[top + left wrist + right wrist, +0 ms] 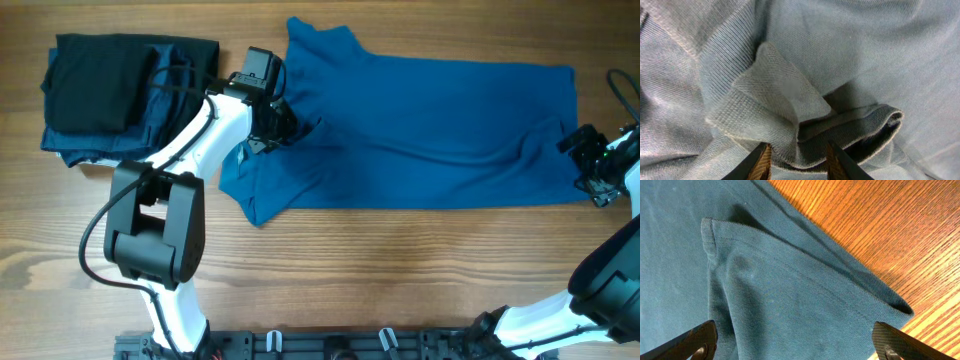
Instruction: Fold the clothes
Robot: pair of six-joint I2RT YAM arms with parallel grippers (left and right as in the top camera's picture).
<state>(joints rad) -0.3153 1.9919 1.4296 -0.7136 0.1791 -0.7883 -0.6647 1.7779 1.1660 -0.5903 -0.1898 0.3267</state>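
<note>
The clothes, a blue polo shirt (430, 130), lie spread flat across the back of the table. My left gripper (280, 128) is at the shirt's left end. In the left wrist view its two fingers (762, 161) stand partway apart astride a raised, folded ridge of fabric (790, 110) with a ribbed edge, and its jaws are not pressed together. My right gripper (587, 168) hovers at the shirt's right edge. In the right wrist view it is wide open (795, 342) over a folded-over hemmed corner (790, 290), holding nothing.
A stack of black and dark navy folded garments (110, 95) sits at the back left, close to the left arm. Bare wooden table (400, 270) runs along the front. The left arm's base (234, 343) stands front left.
</note>
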